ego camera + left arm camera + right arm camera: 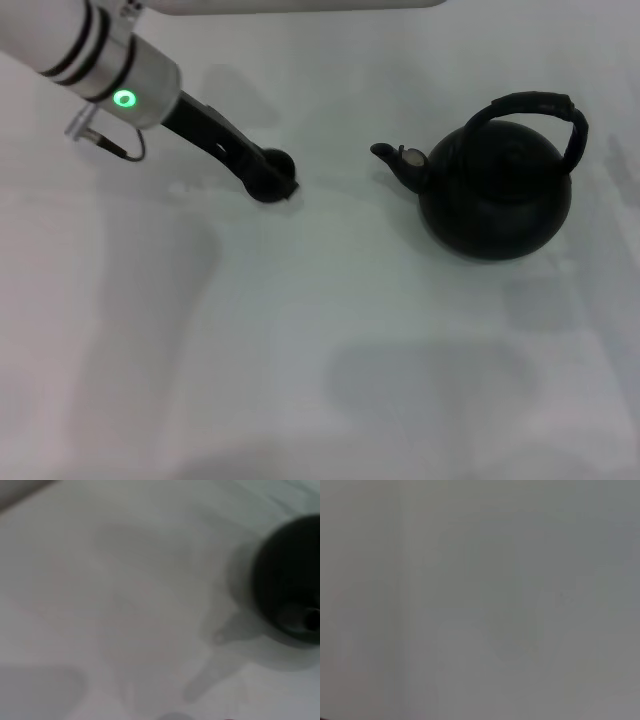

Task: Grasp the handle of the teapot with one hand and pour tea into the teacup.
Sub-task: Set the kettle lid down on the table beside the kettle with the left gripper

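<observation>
The left gripper [268, 180] sits at about ten o'clock in the head view, its dark fingers reaching down and inward from a silver wrist with a green light [124, 98]. The fingertips merge with the teacup [272, 176], a small round black shape, so whether the jaws are spread, pressed together or pinching the cup cannot be told. The left wrist view shows the dark round teapot [290, 580] at the edge of the picture, with a faint pale glint low on it; whether the cup holds tea cannot be told.

Well apart from the cup, at about two o'clock in the head view, stands the teapot [497, 190], round and matte black, upright on the table. Its short spout [392, 157] points toward nine o'clock, at the cup, with a small silver spot just behind the spout tip. The handle [540, 108], a thick black arch, rises over the top of the pot and leans toward three o'clock. Nothing lies between cup and spout.

The right gripper shows in no picture; the right wrist view gives only a blank grey surface.

The table [320, 350] is plain white, with soft grey shadows at nine o'clock and six o'clock.
</observation>
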Controlling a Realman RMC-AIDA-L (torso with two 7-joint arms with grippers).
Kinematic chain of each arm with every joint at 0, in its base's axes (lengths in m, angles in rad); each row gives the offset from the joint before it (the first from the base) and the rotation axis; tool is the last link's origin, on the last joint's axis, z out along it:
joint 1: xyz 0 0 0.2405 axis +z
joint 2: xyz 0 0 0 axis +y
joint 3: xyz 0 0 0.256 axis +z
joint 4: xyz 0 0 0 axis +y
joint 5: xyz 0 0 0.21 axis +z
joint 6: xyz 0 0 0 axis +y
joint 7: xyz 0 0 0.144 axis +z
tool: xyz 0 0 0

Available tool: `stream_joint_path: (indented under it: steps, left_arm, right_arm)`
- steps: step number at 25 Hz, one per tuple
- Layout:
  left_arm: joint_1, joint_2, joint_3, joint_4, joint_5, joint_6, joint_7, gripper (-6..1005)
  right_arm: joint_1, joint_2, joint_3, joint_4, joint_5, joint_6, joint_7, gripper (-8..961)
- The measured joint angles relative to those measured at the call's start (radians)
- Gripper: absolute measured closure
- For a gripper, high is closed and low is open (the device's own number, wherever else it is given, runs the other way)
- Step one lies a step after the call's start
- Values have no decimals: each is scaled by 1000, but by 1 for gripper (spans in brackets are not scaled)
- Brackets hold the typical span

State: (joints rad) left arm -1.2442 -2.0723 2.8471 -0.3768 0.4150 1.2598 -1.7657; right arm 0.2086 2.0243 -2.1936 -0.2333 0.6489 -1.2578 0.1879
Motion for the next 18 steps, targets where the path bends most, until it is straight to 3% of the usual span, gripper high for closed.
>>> stream_joint_path:
  steps: [9,18]
  left_arm:
    - [-28,-4,0,148,65,-22,0,290]
    - [-38,-8,-2,205,145,-68,-35,291]
  right_arm:
    - [1,1,0,-5,0,0,1,184]
    - [2,-1,4,-10,0,2,1,184]
